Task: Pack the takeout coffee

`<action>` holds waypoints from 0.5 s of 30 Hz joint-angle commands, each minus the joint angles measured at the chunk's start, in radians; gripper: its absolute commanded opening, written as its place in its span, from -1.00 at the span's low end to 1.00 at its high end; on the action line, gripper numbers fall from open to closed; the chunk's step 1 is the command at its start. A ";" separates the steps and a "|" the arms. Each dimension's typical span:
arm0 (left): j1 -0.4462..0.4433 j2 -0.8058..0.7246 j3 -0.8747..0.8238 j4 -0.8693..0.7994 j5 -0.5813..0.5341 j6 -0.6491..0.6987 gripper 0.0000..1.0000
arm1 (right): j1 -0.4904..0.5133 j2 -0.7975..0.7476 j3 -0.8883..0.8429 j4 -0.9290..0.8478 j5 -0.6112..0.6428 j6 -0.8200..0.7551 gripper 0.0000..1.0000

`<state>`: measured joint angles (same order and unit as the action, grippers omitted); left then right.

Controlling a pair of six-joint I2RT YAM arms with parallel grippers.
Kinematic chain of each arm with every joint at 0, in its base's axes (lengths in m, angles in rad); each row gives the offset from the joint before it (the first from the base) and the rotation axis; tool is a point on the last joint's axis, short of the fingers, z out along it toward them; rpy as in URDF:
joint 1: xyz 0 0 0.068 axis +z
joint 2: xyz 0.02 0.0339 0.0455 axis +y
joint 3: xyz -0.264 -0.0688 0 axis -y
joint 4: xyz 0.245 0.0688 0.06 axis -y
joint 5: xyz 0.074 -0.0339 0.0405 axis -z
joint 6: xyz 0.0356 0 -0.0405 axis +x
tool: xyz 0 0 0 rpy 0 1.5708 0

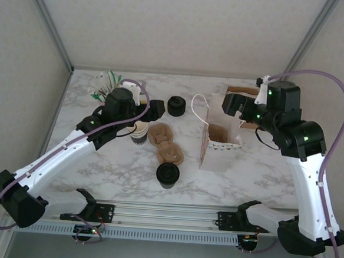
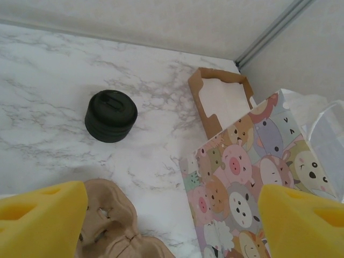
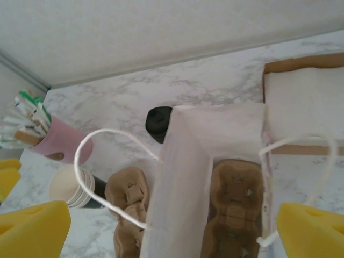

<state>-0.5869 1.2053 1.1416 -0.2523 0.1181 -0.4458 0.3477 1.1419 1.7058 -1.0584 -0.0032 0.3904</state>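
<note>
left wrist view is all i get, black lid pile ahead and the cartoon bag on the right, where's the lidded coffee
Observer: The takeout coffee stands toward the front of the table, on the near side of the loose pulp carrier, closer to the arm bases.
Operator: ok, anything in the bag yet
Observer: Yes, a second carrier already lies inside the bag.
Operator: what's the right pincer doing
Observer: The right pincer is open and pointed down at the bag's mouth.
</note>
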 commanded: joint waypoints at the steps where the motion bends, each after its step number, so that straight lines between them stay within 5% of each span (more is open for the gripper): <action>1: 0.009 0.006 0.044 0.066 0.065 -0.008 0.65 | -0.082 -0.008 -0.040 0.023 -0.093 0.037 0.98; 8: 0.009 0.045 0.056 0.074 0.064 -0.010 0.62 | -0.230 -0.035 -0.132 0.062 -0.173 0.078 0.98; 15: 0.012 0.075 0.064 0.072 0.054 -0.003 0.62 | -0.375 0.008 -0.223 0.209 -0.464 0.132 0.98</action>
<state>-0.5861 1.2751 1.1702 -0.2001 0.1654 -0.4492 0.0044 1.1343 1.5127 -0.9581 -0.2981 0.4831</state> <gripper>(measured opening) 0.812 0.988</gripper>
